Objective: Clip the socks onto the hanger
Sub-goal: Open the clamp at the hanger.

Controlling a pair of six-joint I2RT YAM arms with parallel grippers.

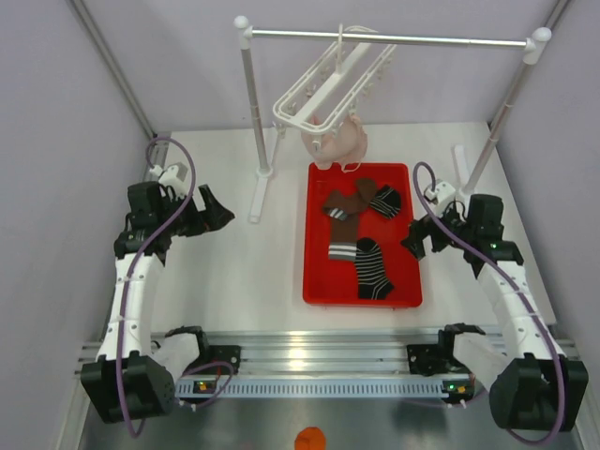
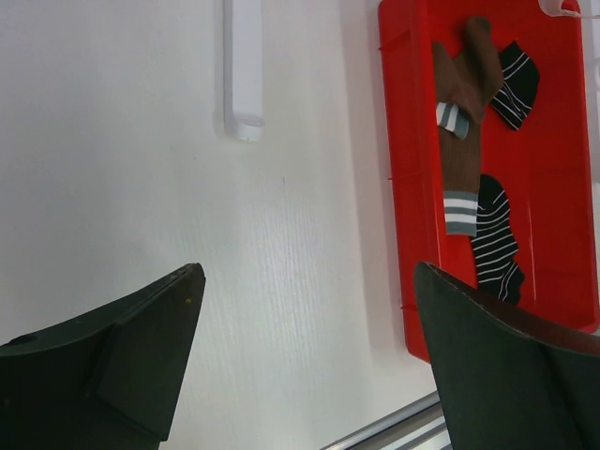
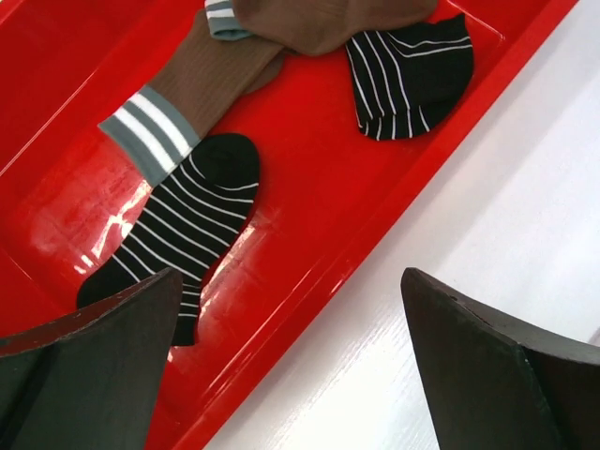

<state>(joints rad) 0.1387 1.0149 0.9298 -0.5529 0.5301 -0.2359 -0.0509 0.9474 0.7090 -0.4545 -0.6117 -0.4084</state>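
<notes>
Several socks lie in a red tray (image 1: 310, 234): two brown ones (image 1: 343, 223) crossed in the middle, a black striped one (image 1: 373, 270) toward the near end and another (image 1: 385, 200) toward the far end. The white lattice hanger (image 1: 323, 89) hangs tilted from the stand's crossbar, behind the tray. My left gripper (image 1: 221, 212) hovers open over bare table left of the tray, nothing between its fingers (image 2: 307, 272). My right gripper (image 1: 412, 240) is open at the tray's right rim (image 3: 291, 277), with the near black sock (image 3: 187, 220) just beyond its left finger.
A pale pink fabric item (image 1: 339, 141) dangles from the hanger above the tray's far end. The stand's metal crossbar (image 1: 394, 38) spans the back on white posts, and its left foot (image 1: 258, 197) lies on the table between my left gripper and the tray.
</notes>
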